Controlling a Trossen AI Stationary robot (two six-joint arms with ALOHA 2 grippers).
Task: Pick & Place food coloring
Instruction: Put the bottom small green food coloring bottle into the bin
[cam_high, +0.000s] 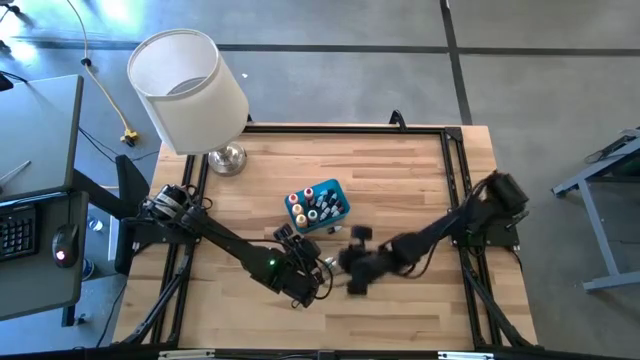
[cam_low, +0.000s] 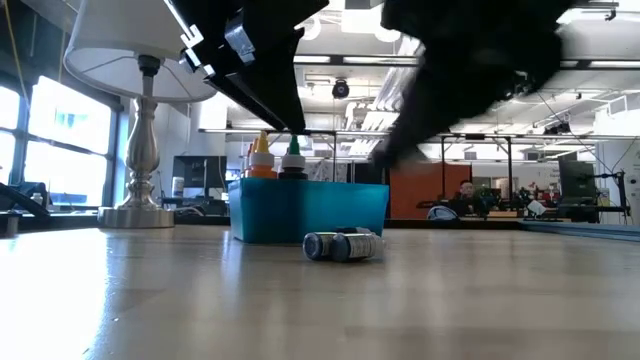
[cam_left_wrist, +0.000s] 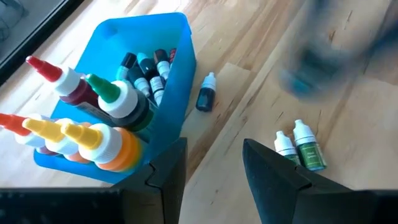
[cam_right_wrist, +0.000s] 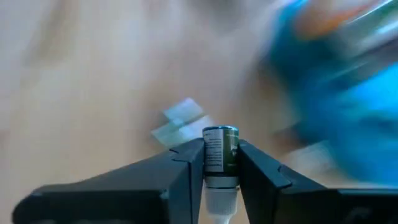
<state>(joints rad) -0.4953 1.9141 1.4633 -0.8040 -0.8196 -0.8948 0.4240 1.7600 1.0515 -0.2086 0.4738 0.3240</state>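
Observation:
The teal-blue bin (cam_high: 330, 192) stands mid-table and holds several food coloring bottles (cam_left_wrist: 99, 118) upright, with red, green, yellow and orange tips. A dark blue bottle (cam_left_wrist: 206, 94) and two green ones (cam_left_wrist: 303, 147) lie on the wood beside the bin; the low view shows lying bottles (cam_low: 345, 245) in front of it. My left gripper (cam_left_wrist: 214, 158) hovers open near the bin's near side, touching nothing. My right gripper (cam_right_wrist: 221, 155), blurred in the high view (cam_high: 357, 262), is shut on a small green bottle. My right gripper pinches a small green food coloring bottle by its labelled body (cam_right_wrist: 221, 144) between the two fingers. The bottle lies along the fingers, its white cap (cam_right_wrist: 221, 200) pointing back toward the wrist. It appears clear of the table.
A lamp with a white shade (cam_high: 188, 88) and a silver base (cam_high: 228, 158) stands at the table's far left corner. A black rail frame (cam_high: 455, 180) runs around the tabletop. Bare wood lies toward the near edge and the right side. People sit in the room beyond (cam_low: 466, 195).

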